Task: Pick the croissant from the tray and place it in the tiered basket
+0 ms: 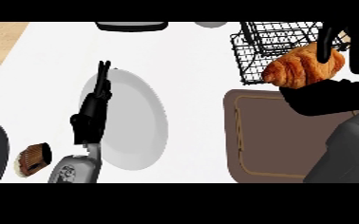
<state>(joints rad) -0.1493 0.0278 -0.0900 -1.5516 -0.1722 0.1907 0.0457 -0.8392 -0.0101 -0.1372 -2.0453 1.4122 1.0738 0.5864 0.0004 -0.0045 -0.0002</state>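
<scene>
You are mid-carry: your right hand (324, 95) is curled around the croissant (303, 67), lifted off the tray (273, 137). The tiered basket (270, 45) sits just beyond the fingers; move forward over it, then release. Your left hand (91, 111) rests with fingers straight.

Tray (245, 137) at lower right of the counter (196, 66); tiered basket (270, 47) just behind it. Croissant (303, 66) held up in the right hand (329, 95), over the tray's far edge and against the basket's front. Plate (136, 123) left of the tray, with the left hand (91, 114) over its left rim. Chocolate pastry (33, 159) at lower left, apart from the plate.
</scene>
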